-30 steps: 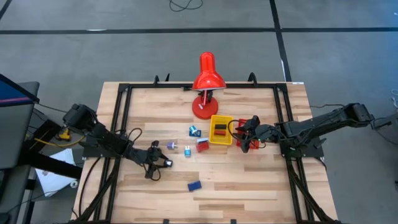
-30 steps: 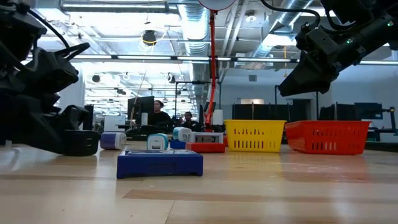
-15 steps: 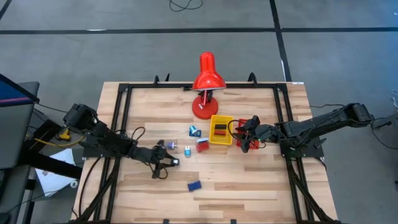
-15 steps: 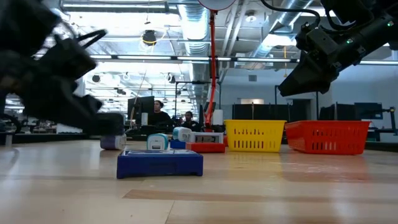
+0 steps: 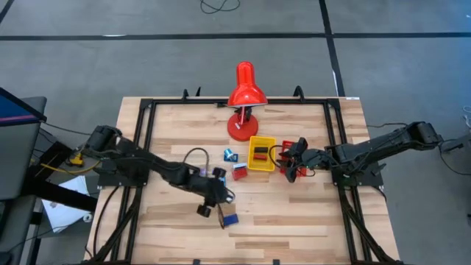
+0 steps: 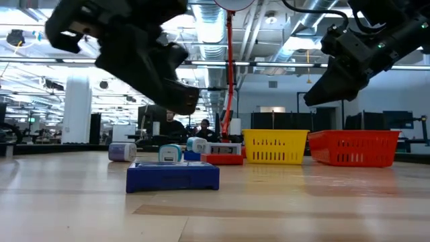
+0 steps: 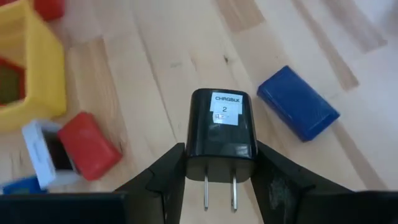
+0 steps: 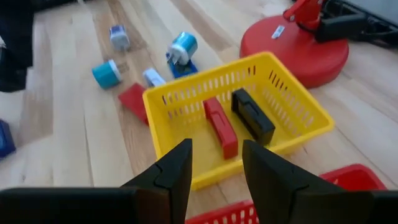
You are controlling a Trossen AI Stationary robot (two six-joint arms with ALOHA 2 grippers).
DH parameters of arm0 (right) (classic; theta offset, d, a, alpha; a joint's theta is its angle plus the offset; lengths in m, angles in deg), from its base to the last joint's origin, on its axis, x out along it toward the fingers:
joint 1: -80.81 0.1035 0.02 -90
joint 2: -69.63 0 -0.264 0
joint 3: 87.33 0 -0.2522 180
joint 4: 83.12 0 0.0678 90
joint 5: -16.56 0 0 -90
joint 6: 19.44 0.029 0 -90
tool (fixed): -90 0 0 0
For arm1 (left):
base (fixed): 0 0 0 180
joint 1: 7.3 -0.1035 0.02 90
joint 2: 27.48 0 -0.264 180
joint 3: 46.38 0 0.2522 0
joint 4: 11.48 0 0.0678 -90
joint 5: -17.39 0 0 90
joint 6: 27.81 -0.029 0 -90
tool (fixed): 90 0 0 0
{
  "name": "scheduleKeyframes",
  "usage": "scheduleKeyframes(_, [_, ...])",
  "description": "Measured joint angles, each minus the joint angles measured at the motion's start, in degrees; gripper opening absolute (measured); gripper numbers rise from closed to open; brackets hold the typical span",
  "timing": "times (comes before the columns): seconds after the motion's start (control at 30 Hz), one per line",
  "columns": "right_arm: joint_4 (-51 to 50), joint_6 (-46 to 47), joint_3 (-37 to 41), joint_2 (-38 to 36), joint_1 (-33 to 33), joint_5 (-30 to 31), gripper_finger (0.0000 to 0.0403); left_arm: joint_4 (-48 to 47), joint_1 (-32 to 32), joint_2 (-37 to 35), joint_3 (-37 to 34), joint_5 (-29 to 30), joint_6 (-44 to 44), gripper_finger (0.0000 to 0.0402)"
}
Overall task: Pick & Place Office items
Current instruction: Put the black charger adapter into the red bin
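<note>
My left gripper (image 5: pixel 215 209) hangs above the table (image 5: pixel 294 221), just left of a blue flat block (image 5: pixel 229 219) (image 7: pixel 298 102), and is shut on a black charger cube (image 7: pixel 222 121). In the low view it sits high (image 6: pixel 176 97) over that blue block (image 6: pixel 173 176). My right gripper (image 5: pixel 294 168) (image 8: pixel 214 177) is open and empty above the red tray (image 5: pixel 296 156), facing the yellow tray (image 8: pixel 249 70). A red block (image 8: pixel 221 127) and a black block (image 8: pixel 252 115) lie flat in the yellow tray. More small pieces lie on the wood, among them a red block (image 5: pixel 240 172) (image 7: pixel 90 146). My left gripper pinches the black charger cube between its two fingers at the plug end (image 7: pixel 221 165). The two metal prongs (image 7: pixel 219 191) point back toward the wrist and the labelled end sticks out past the fingertips. The fingers slant downward from the table's left, and the cube is lifted clear.
The big red desk lamp (image 5: pixel 244 96) stands by the far edge, its round base (image 8: pixel 292 43) just beyond the yellow tray (image 5: pixel 261 154). Blue, white and lavender bits (image 8: pixel 183 46) (image 6: pixel 122 152) lie left of the trays. Bare wood spreads along the near edge.
My left gripper has risen from table height and swung toward the table's right and near edge, ending above the blue block. The right arm and the loose pieces have stayed where they were.
</note>
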State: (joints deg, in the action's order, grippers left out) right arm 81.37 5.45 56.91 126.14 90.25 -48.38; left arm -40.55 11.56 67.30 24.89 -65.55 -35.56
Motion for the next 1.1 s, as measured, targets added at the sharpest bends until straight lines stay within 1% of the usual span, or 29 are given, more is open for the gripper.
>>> scheduleKeyframes(0.1, [-1.4, 0.0, 0.0, 0.0, 0.3, -0.1, 0.0134, -8.2, -1.1, 4.4, 7.2, 0.1, -3.5, 0.0144])
scheduleKeyframes(0.2, [-1.8, 0.0, 0.0, 0.0, 0.3, -0.1, 0.0134, -14.3, -2.0, 8.8, 13.6, 1.7, -7.2, 0.0144])
scheduleKeyframes(0.27, [-2.2, 0.0, 0.0, 0.0, 0.3, -0.1, 0.0134, -17.5, -2.1, 11.3, 17.2, 3.6, -10.8, 0.0144])
scheduleKeyframes(0.37, [-2.3, 0.0, 0.0, 0.0, 0.3, -0.1, 0.0134, -19.6, -1.9, 13.8, 20.6, 8.5, -18.7, 0.0146])
scheduleKeyframes(0.5, [-2.5, 0.0, 0.0, 0.0, 0.3, 0.1, 0.0134, -19.8, -1.2, 16.0, 21.4, 17.8, -33.4, 0.0147])
scheduleKeyframes(0.57, [-2.6, 0.0, 0.0, 0.0, 0.3, 0.2, 0.0134, -19.6, -0.8, 17.0, 21.5, 21.4, -41.4, 0.0147])
scheduleKeyframes(0.67, [-2.6, 0.0, 0.0, 0.0, 0.3, 0.3, 0.0134, -19.2, -0.2, 18.5, 21.5, 23.5, -53.9, 0.0147])
scheduleKeyframes(0.77, [-2.6, 0.0, 0.0, 0.0, 0.3, 0.3, 0.0134, -19.0, 0.7, 19.4, 21.5, 23.6, -68.2, 0.0147])
scheduleKeyframes(0.83, [-2.6, 0.0, 0.0, 0.0, 0.3, 0.3, 0.0134, -18.6, 1.2, 19.6, 21.5, 23.5, -75.7, 0.015])
scheduleKeyframes(0.93, [-2.6, 0.0, 0.0, 0.0, 0.3, 0.3, 0.0134, -15.7, 1.7, 19.6, 21.5, 23.5, -80.9, 0.0158])
scheduleKeyframes(1.03, [-2.6, 0.0, 0.0, 0.0, 0.3, 0.3, 0.0134, -12.4, 2.0, 19.6, 21.5, 23.5, -81.5, 0.0167])
scheduleKeyframes(1.1, [-2.6, 0.0, 0.0, 0.0, 0.3, 0.3, 0.0134, -12.2, 2.1, 19.6, 21.5, 23.6, -81.6, 0.0171])
